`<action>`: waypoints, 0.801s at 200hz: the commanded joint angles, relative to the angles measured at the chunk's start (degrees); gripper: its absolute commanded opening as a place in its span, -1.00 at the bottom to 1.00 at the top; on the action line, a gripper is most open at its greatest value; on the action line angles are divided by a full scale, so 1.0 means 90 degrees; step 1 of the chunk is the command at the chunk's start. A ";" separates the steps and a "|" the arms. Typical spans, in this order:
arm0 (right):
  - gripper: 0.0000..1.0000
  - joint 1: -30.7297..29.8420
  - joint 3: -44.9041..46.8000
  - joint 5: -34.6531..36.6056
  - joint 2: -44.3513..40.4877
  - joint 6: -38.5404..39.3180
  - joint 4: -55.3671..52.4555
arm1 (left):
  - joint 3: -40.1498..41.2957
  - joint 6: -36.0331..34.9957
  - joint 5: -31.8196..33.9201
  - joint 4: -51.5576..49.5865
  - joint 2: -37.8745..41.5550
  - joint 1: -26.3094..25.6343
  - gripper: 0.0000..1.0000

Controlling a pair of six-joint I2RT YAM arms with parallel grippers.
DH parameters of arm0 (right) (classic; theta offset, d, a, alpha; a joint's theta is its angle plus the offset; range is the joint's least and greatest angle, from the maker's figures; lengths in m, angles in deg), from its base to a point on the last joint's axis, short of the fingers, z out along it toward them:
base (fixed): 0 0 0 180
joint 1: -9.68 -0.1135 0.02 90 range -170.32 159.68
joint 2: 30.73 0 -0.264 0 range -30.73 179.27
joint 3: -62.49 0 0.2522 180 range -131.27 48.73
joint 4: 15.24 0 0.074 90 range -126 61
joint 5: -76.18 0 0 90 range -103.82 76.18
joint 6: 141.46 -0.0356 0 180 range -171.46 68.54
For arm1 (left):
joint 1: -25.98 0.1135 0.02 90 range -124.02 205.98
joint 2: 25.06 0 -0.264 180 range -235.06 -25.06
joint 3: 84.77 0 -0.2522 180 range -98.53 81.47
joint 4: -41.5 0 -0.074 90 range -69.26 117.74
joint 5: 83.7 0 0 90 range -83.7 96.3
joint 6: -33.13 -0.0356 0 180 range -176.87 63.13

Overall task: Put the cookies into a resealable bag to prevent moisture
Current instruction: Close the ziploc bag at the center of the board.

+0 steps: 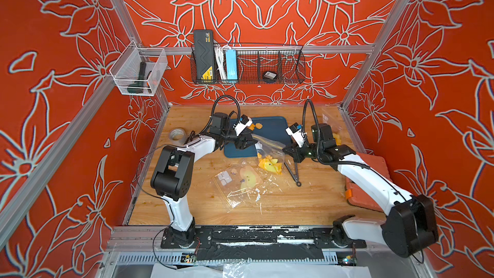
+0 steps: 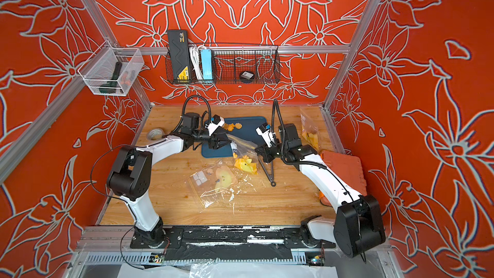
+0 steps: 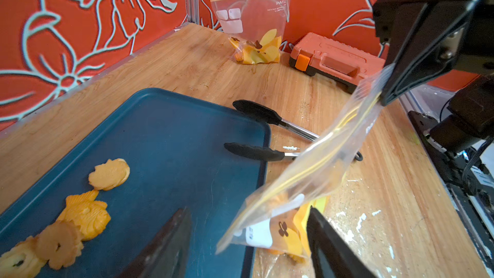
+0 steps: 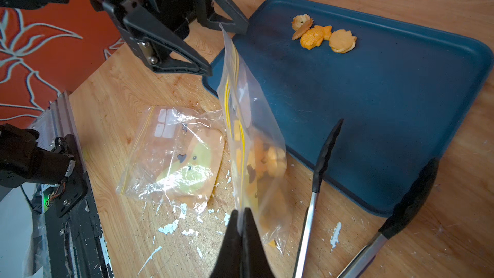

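Clamped together in the right gripper (image 4: 242, 220): one edge of the resealable bag (image 4: 254, 129), cookies (image 4: 270, 161) inside. Spread apart around its far corner, gripping nothing: the left gripper (image 4: 226, 50). Four more loose on the blue tray (image 4: 374, 116); tongs (image 4: 320, 161) beside it.

This was a robot test cell in a lab, not a home kitchen. In a top view, an aluminium frame (image 1: 334, 48) boxed in a wooden tabletop (image 1: 294, 207), with red floral sheeting (image 1: 267, 1) covering every wall. A left arm (image 1: 199, 145) and a right arm (image 1: 366, 180) were bolted to a black rail (image 1: 240, 236) along the lower edge. At upper centre a wire basket (image 1: 291, 68) held a power strip (image 1: 231, 65) and a white cable (image 1: 220, 62). At upper left a mesh bin (image 1: 121, 76) held a dark tool (image 1: 140, 76).
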State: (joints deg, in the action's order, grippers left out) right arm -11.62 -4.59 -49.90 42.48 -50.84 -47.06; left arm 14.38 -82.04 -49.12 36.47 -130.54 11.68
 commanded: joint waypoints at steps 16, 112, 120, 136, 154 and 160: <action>-1.00 -0.0050 -0.0207 -0.0011 -0.0071 0.0136 -0.0199 | -0.0465 -0.0694 -0.0468 -0.0773 -0.0366 -0.0139 -0.12; -0.80 -0.0092 -0.0441 0.0386 -0.0127 0.0301 -0.0712 | -0.0319 -0.1044 -0.0315 -0.1023 -0.0049 -0.0100 -1.00; -0.55 -0.0108 -0.0478 0.0354 -0.0108 0.0336 -0.0752 | -0.0329 -0.1037 -0.0342 -0.1029 -0.0040 -0.0100 -1.00; -0.28 -0.0174 -0.0554 0.0400 -0.0027 0.0396 -0.0857 | -0.0372 -0.1008 -0.0367 -0.1039 -0.0063 -0.0100 -1.00; -0.26 -0.0253 -0.0633 0.0463 0.0090 0.0457 -0.0932 | -0.0412 -0.1017 -0.0392 -0.1077 -0.0093 -0.0100 -1.00; -0.26 -0.0266 -0.0654 0.0493 0.0123 0.0467 -0.0942 | -0.0426 -0.1022 -0.0409 -0.1087 -0.0089 -0.0100 -1.00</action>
State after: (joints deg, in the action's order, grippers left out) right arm -13.11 -8.40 -46.69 42.55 -48.66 -53.69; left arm 11.82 -89.49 -50.69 28.06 -133.11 10.65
